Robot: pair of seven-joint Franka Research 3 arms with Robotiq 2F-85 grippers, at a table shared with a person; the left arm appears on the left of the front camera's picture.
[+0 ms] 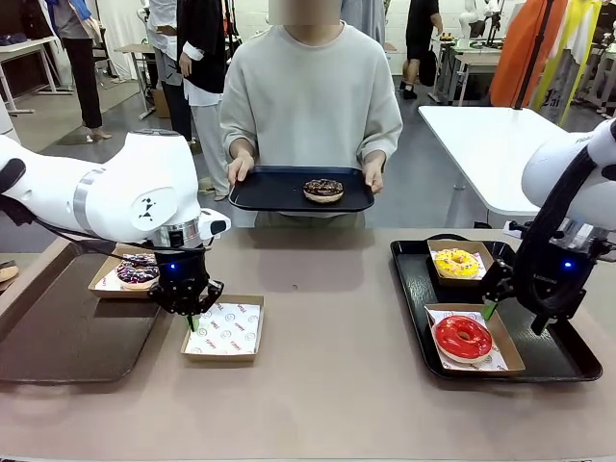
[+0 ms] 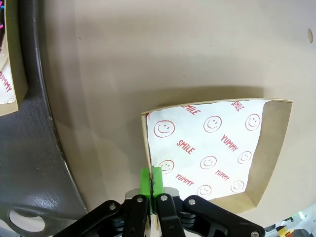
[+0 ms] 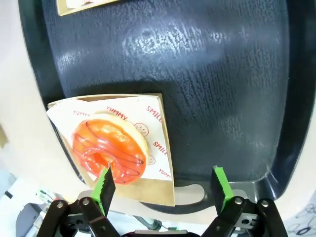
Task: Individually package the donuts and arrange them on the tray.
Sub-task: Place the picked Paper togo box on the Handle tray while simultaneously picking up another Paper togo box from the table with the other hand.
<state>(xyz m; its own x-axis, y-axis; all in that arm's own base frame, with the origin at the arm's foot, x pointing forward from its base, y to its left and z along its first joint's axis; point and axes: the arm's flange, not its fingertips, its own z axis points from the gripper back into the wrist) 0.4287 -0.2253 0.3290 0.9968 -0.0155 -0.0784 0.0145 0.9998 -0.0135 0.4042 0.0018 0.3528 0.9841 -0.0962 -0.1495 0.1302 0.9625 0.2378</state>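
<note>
The left gripper (image 2: 152,183) is clamped on the left wall of an empty paper box (image 2: 217,153) on the table, positioning it to receive the chocolate donut (image 1: 323,189) on the person's held tray (image 1: 260,192). The right gripper (image 3: 163,185), jaws apart, hovers over the black tray (image 3: 222,74), just beside the boxed red donut (image 3: 109,150). Judged next: keep hold of the box and drag it into place for loading.

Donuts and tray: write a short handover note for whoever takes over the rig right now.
Left pincer: shut on the rim of the empty paper box on the table.
Right pincer: open above the right tray.
Done: yellow donut and red donut boxed on that tray.
Left: purple donut, boxed, sits on the left tray; the person holds a tray with the chocolate donut, still unboxed.
</note>
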